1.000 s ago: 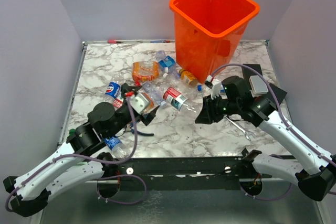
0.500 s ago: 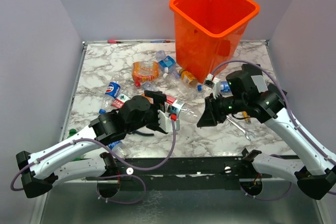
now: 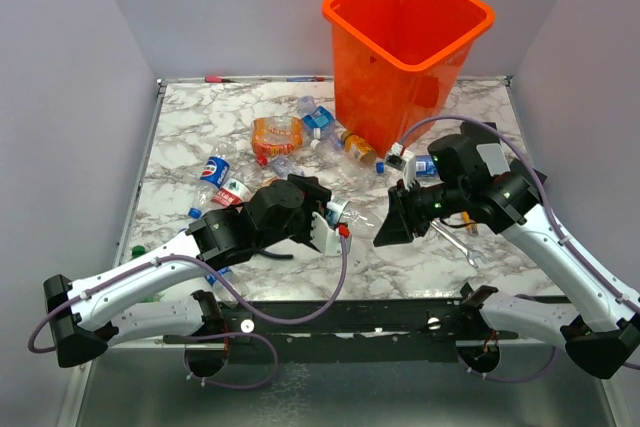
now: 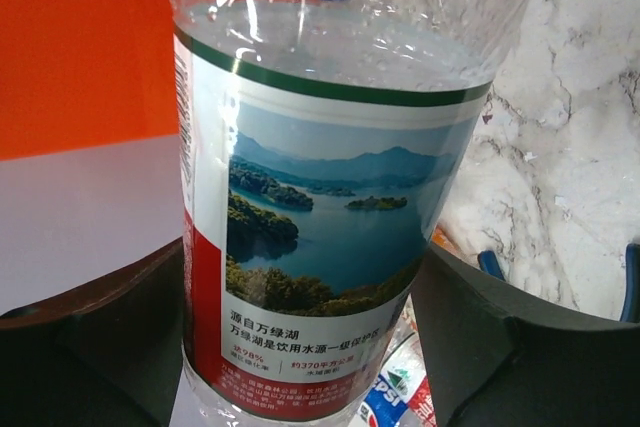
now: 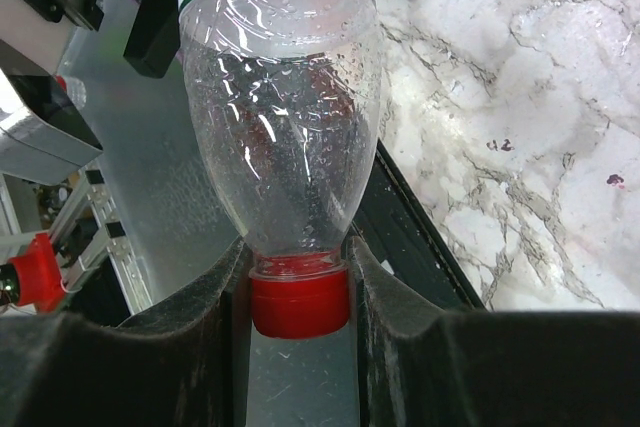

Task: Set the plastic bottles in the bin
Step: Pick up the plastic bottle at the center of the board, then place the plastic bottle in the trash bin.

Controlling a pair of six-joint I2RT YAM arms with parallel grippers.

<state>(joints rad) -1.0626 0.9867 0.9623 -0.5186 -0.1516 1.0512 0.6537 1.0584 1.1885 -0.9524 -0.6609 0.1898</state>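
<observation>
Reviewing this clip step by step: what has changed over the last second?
The left gripper turned and edged slightly right and now straddles the lake-label bottle; a firm grip can't be told. The right gripper, shut on its red cap throughout, barely shifted. The bin and loose bottles stayed put.

From above I get a bright, even picture. The light comes from overhead, and the arms (image 3: 560, 247) drop only soft grey shadows on the table (image 3: 180, 137). The bin (image 3: 390, 77) glows where light shines through it. Close up on the left wrist, the bottle (image 4: 320, 247) has small white shiny spots near its top, and the orange behind it is fuzzy. On the right wrist, white streaks of glare run down the clear plastic.
</observation>
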